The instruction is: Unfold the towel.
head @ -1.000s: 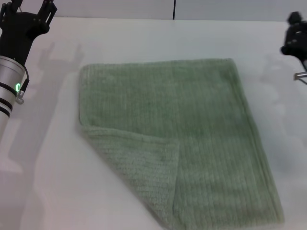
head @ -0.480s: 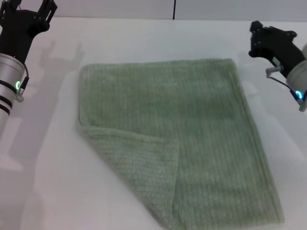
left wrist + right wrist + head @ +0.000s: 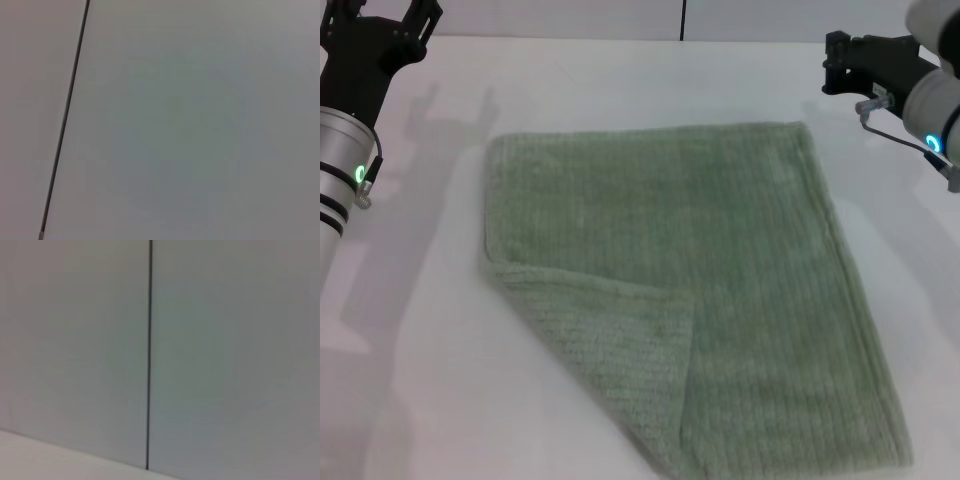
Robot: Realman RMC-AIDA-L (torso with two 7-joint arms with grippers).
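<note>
the sage-green towel (image 3: pixel 690 300) lies flat on the white table (image 3: pixel 410 400), its near left corner folded over onto itself in a triangle. the left gripper (image 3: pixel 375 25) sits at the far left, well apart from the cloth, its fingers spread apart. the right gripper (image 3: pixel 840 62) hangs at the far right, just beyond the towel's far right corner; i cannot tell how its jaws stand. both wrist views show only a pale wall (image 3: pixel 200 120) with a dark seam (image 3: pixel 149 355).

White table (image 3: pixel 620 85) with a sage-green towel (image 3: pixel 720 290), its near-left corner apparently folded over.
</note>
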